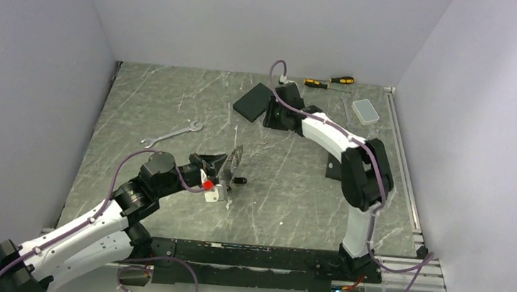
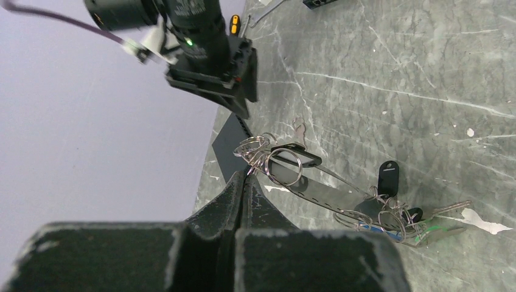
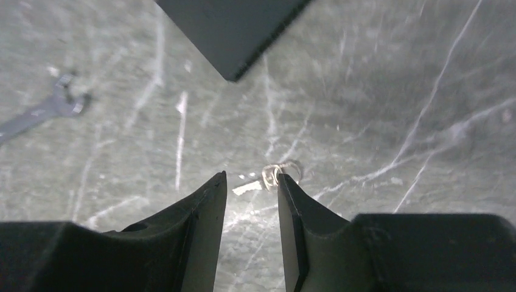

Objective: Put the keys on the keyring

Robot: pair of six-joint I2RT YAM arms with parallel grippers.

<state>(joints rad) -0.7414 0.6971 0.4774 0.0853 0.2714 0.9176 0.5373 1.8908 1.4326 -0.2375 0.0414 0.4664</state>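
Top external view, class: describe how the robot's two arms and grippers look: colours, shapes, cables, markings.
Both the left arm and right arm have smooth white shells joined by chunky black joints. A purple cable loops along each. The left gripper and right gripper have black, wedge-shaped fingers. A small red mark sits by the left wrist.
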